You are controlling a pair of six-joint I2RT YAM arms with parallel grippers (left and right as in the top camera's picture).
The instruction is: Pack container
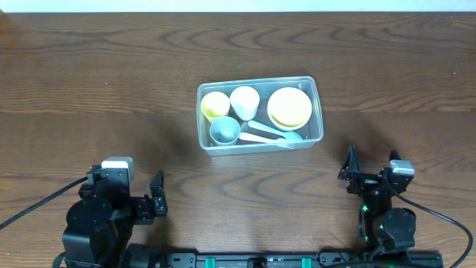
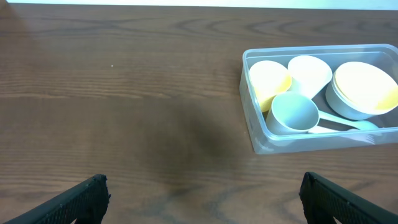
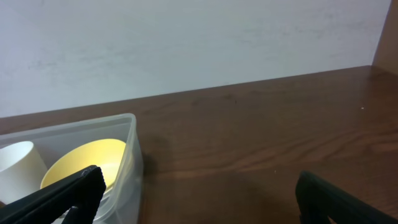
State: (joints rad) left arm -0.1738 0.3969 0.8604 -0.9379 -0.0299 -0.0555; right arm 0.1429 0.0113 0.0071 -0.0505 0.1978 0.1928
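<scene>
The clear plastic container (image 1: pixel 318 104) sits mid-table. It holds a yellow cup (image 1: pixel 215 106), a white cup (image 1: pixel 244 100), a pale blue cup (image 1: pixel 224 131), a yellow bowl stacked in a white bowl (image 1: pixel 289 108) and pale utensils (image 1: pixel 268 134). It also shows in the left wrist view (image 2: pixel 255 127) and the right wrist view (image 3: pixel 127 162). My left gripper (image 1: pixel 154 201) is open and empty near the front left edge. My right gripper (image 1: pixel 370 165) is open and empty at the front right, just below the container's right end.
The dark wooden table (image 1: pixel 111 82) spreads on all sides of the container. A pale wall (image 3: pixel 186 43) stands behind the table's far edge.
</scene>
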